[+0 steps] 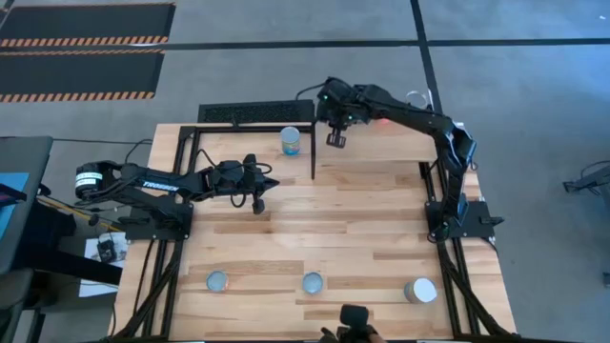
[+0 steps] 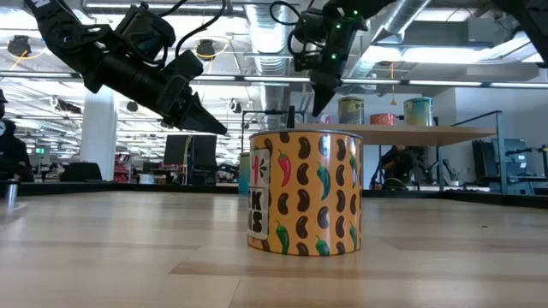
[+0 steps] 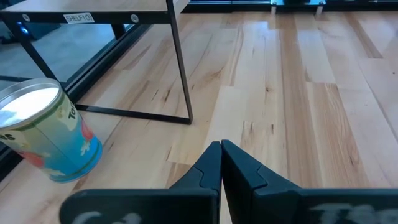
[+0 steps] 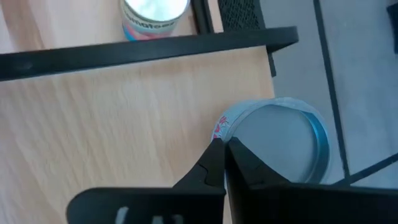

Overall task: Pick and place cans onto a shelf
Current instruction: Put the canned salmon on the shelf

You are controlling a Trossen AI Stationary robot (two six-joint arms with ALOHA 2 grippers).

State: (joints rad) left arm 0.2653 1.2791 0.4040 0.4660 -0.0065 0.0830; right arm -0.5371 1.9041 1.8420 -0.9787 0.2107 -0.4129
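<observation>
The shelf (image 1: pixel 381 151) is a pale board on black posts at the table's far side. In the low view four cans (image 2: pixel 351 109) stand on the shelf (image 2: pixel 428 133). My right gripper (image 1: pixel 335 139) is shut and points down over the shelf's left end. In the right wrist view its tips (image 4: pixel 222 152) show beside a silver-topped can (image 4: pixel 280 149) at the board's corner. A blue-labelled can (image 1: pixel 291 141) stands on the table left of the shelf. My left gripper (image 1: pixel 259 197) is shut, above the table's left middle. The blue-labelled can (image 3: pixel 46 134) is ahead of it.
Three more cans stand along the table's near edge (image 1: pixel 217 281), (image 1: pixel 313 283), (image 1: pixel 420 291); the middle one, patterned with beans and peppers (image 2: pixel 304 201), fills the low view. A thin black shelf post (image 3: pixel 180 62) stands ahead of my left gripper. Bare planks lie mid-table.
</observation>
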